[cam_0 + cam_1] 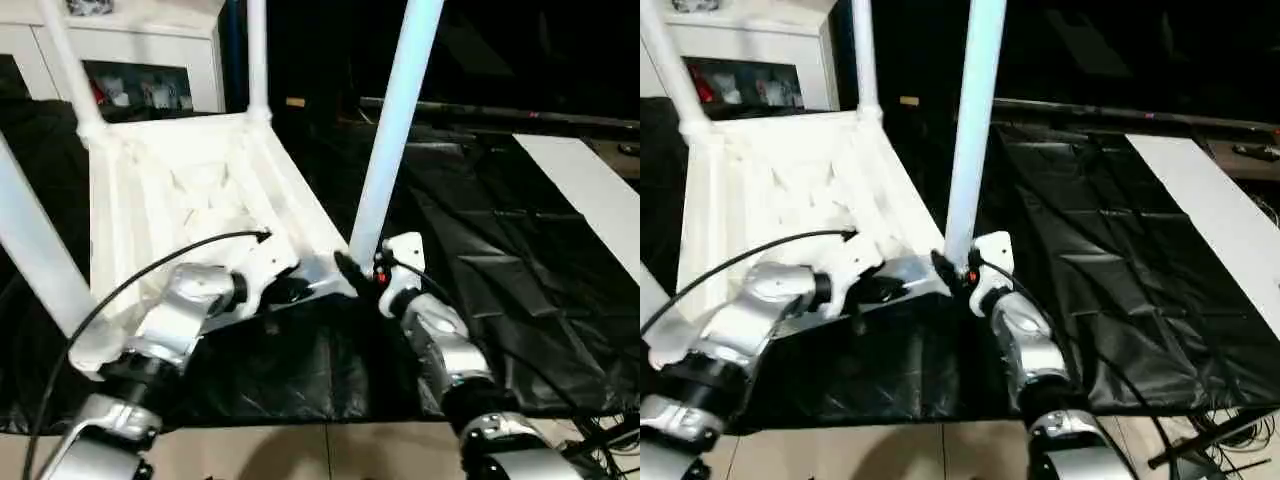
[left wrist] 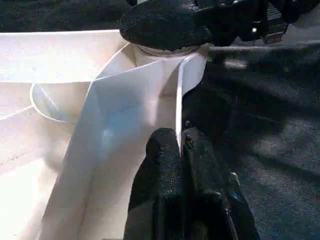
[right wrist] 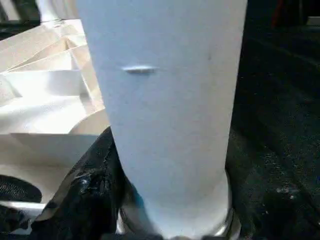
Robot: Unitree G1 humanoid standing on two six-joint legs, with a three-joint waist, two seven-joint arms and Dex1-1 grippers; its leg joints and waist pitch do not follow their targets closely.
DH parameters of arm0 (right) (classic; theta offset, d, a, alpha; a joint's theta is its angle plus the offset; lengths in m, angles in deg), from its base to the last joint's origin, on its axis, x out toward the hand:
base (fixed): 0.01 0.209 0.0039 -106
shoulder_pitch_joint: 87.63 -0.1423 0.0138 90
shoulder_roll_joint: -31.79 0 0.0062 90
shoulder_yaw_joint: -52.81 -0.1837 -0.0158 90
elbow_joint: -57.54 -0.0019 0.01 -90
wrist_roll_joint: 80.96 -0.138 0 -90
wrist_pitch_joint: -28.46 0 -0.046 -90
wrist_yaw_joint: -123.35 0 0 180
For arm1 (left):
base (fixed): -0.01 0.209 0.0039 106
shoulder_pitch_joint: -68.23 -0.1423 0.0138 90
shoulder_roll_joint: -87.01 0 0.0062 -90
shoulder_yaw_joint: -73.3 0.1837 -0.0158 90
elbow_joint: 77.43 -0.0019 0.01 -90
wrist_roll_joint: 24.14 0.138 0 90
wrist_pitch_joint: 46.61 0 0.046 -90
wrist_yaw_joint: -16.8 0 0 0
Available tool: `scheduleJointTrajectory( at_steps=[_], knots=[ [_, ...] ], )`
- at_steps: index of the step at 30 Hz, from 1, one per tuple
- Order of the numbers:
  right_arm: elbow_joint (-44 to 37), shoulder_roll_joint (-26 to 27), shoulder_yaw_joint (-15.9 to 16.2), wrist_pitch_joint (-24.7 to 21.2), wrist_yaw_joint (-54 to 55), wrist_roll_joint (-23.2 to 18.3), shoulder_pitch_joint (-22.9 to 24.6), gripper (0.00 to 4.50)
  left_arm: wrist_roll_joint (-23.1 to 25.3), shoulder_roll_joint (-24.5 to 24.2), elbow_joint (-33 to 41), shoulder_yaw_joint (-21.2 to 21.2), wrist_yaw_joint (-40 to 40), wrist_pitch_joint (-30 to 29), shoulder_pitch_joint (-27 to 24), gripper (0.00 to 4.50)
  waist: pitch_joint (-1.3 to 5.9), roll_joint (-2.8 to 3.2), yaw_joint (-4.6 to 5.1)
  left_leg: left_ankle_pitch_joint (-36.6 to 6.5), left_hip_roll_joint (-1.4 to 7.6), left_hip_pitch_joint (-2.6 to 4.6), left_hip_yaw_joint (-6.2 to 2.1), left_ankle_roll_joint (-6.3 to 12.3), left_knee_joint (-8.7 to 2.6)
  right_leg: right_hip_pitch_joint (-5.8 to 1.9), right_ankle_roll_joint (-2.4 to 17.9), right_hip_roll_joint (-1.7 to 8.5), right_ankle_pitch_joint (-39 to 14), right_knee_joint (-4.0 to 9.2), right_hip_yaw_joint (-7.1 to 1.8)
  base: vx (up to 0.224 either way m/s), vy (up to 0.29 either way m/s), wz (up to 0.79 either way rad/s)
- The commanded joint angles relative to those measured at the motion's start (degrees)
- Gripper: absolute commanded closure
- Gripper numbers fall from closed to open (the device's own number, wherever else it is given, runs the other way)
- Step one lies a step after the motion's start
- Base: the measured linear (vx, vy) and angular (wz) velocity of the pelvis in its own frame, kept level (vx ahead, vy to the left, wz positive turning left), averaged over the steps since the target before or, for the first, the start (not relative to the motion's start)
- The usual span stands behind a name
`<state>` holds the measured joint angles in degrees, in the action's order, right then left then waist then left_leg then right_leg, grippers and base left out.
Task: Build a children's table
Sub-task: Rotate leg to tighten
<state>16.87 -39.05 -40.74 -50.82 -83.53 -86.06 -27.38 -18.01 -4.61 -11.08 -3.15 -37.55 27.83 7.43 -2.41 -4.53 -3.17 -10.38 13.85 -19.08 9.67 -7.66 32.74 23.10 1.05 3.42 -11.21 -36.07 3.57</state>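
- Head camera, left eye: the white table top (image 1: pixel 190 190) lies upside down on the black-covered work table (image 1: pixel 520 260), ribbed underside up. Four white legs rise from its corners: two at the far corners (image 1: pixel 70 60) (image 1: pixel 257 55), one at the near left corner (image 1: pixel 35 250), and the near right leg (image 1: pixel 395 120) standing tall in its socket.
- Same view: the left gripper (image 1: pixel 275 290) is down at the near rim of the top, and the right gripper (image 1: pixel 362 272) is wrapped around the foot of the near right leg.
- Right eye: same layout, with the right forearm (image 1: pixel 1025 335) angling in from below toward that leg's base.
- Left wrist: the left gripper's fingers (image 2: pixel 162 165) are pinched tight on the thin white rim wall of the top, right beside the corner socket.
- Right wrist: the leg looms close, the right gripper's jaws spread partway and clasping its flared base, one black finger (image 3: pixel 92 185) against its side.
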Motion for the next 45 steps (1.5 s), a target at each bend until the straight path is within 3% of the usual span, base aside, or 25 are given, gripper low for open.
scheduleJointTrajectory(
  at_steps=[1,6,8,10,11,12,14,16,19,22,23,28,34,45],
  knots=[
    [-1.0,3.2,5.1,-1.2,-6.8,0.2,-1.2,1.2,-0.9,3.8,-0.3,4.5,-0.1,0.5,1.4,4.5,2.5,0.91,0.09,-18.5,-0.65,-0.3,0.31,0.38,-3.96,-1.73,6.1,3.42,-23.8,6.14,-2.45,0.0,0.0,0.0],
    [-3.7,-3.9,5.9,-2.9,-19.0,-1.6,-0.5,0.74,-2.7,1.0,0.2,3.2,-4.2,2.9,0.5,4.5,2.77,0.87,-0.12,-15.6,-0.48,-0.6,0.52,1.74,-3.8,-2.21,8.1,3.43,-18.2,5.67,-2.6,0.0,0.0,0.0],
    [-3.4,-7.7,6.3,-2.9,-23.9,-1.5,-1.1,0.74,-3.5,-0.7,0.1,2.5,-6.5,4.5,0.2,4.5,2.9,0.59,-0.24,-13.1,-0.58,-0.87,0.71,2.42,-3.59,-2.57,9.4,3.38,-14.4,5.28,-2.62,0.0,0.0,0.0],
    [-3.5,-8.9,6.3,-3.2,-26.2,-2.0,-1.4,0.74,-3.6,-1.1,0.1,2.4,-7.1,4.8,0.2,4.5,3.01,0.68,-0.3,-11.8,-0.56,-0.87,0.74,2.72,-3.53,-2.69,10.1,3.41,-12.5,5.02,-2.64,0.0,0.0,0.0],
    [-3.6,-9.9,6.1,-3.6,-28.3,-2.3,-1.8,0.74,-3.9,-1.9,0.1,2.2,-8.5,4.9,0.1,4.5,3.22,0.75,-0.35,-9.5,-0.59,-0.93,0.8,3.25,-3.36,-2.99,11.4,3.31,-8.3,4.51,-2.62,0.0,0.0,0.0],
    [-3.6,-10.9,6.0,-4.1,-30.4,-2.7,-2.2,0.74,-4.3,-2.9,0.1,2.1,-10.4,5.6,-0.1,4.5,3.22,0.75,-0.35,-9.5,-0.59,-0.93,0.8,3.25,-3.36,-2.99,11.4,3.31,-8.3,4.51,-2.62,0.0,0.0,0.0],
    [-3.5,-12.5,6.4,-4.7,-34.6,-3.1,-2.8,0.74,-5.4,-4.3,0.1,1.9,-14.0,6.3,-0.3,4.5,3.53,0.81,-0.31,-7.1,-0.64,-1.11,0.84,4.05,-3.12,-3.33,13.0,3.27,-3.1,3.81,-2.61,0.0,0.0,0.0],
    [-3.3,-14.1,7.2,-5.1,-38.8,-2.8,-3.4,0.74,-5.8,-5.8,-0.4,2.1,-16.9,6.9,-0.2,4.5,3.48,0.78,-0.25,-5.9,-0.53,-0.94,0.92,4.93,-3.05,-3.17,14.2,3.17,-0.2,3.54,-2.53,0.0,0.0,0.0],
    [-1.7,-16.2,8.8,-4.6,-43.4,-2.1,-4.8,1.07,-6.2,-8.0,-1.9,2.7,-20.9,8.9,0.2,4.5,3.45,0.88,-0.54,-6.4,-0.39,-0.66,1.0,5.41,-3.02,-3.01,15.1,3.23,0.0,3.53,-2.44,0.0,0.0,0.0],
    [-0.5,-16.9,9.4,-4.3,-45.3,-1.7,-5.9,1.27,-6.6,-9.1,-2.3,3.0,-22.9,9.2,0.5,4.5,3.29,0.98,-0.85,-7.3,-0.19,-0.72,1.05,4.42,-3.11,-3.03,15.1,3.29,-1.3,3.47,-2.39,0.0,0.0,0.0],
    [-0.1,-17.1,9.5,-4.3,-46.2,-1.5,-6.4,1.5,-6.8,-9.5,-2.4,3.1,-23.7,9.3,0.6,4.5,3.26,0.91,-0.97,-7.7,-0.18,-0.77,1.11,3.98,-3.1,-3.1,14.9,3.36,-2.0,3.53,-2.4,0.0,0.0,0.0],
    [0.8,-17.4,10.8,-4.4,-49.7,-1.0,-7.4,1.79,-7.2,-11.0,-2.6,3.4,-26.1,9.7,0.9,4.5,3.16,0.83,-1.46,-8.7,-0.16,-0.76,1.12,3.01,-3.09,-2.99,13.7,3.47,-5.3,3.69,-2.46,0.0,0.0,0.0],
    [1.0,-16.8,12.3,-4.6,-52.0,-1.1,-7.7,2.21,-7.5,-12.0,-3.1,3.4,-27.8,10.2,1.3,4.5,3.37,0.88,-1.83,-7.0,-0.16,-0.77,1.11,2.85,-3.02,-3.02,14.1,3.39,-2.2,3.25,-2.4,0.0,0.0,0.0],
    [-1.6,-13.7,10.1,-7.3,-47.5,-3.8,-3.4,2.39,-7.3,-10.4,-3.2,2.5,-22.7,7.7,1.5,4.5,3.18,1.13,-1.82,-9.5,-0.14,-0.61,0.99,1.67,-3.29,-2.9,13.1,3.49,-5.9,3.71,-2.49,0.0,0.0,0.0]
  ],
)
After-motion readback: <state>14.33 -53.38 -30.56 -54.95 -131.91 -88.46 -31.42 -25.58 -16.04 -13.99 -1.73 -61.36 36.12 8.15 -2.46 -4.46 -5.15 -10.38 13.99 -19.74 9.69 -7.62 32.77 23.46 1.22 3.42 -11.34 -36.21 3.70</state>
